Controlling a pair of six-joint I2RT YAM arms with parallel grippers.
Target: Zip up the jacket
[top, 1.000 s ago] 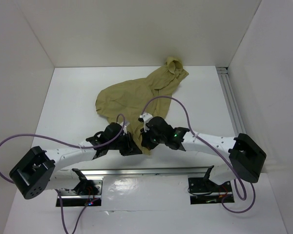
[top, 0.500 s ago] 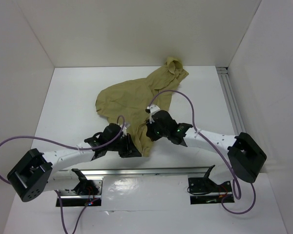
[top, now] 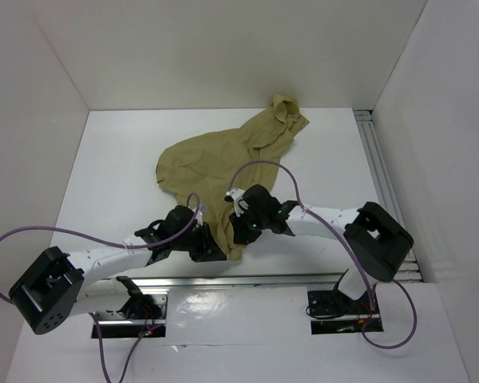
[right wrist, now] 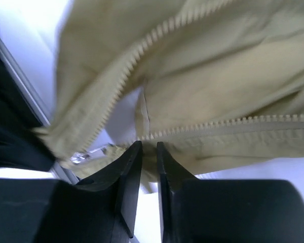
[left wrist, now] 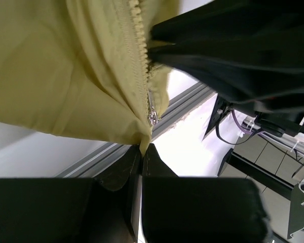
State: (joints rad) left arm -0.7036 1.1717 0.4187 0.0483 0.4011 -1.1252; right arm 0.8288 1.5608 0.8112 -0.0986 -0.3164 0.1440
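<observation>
Left gripper (left wrist: 142,150): clenched on the bottom hem corner of the jacket (left wrist: 66,66), black fingers pressed together with a tip of cloth between them.

Right gripper (right wrist: 146,148), just beside it over the same hem: jaws a little apart with a slim gap showing, released. A fold of cloth hangs at its tips.

Count: two grippers, one jacket, one metal slider (left wrist: 152,115), two purple cables (top: 263,163).

- The slider sits just above the left fingertips, at the foot of a tooth row (left wrist: 137,45).
- The right wrist view shows two tooth rows (right wrist: 137,55), apart, with pale table between them.

Hard to read: from above both sets of fingertips are buried under the wrists, and the right wrist view is blurred. In the left wrist view the right gripper is only a dark mass.

The jacket spreads away from both grippers across the white table (top: 112,159), thin, soft and creased, olive-tan. Its hood (top: 286,112) is bunched at the far end.
</observation>
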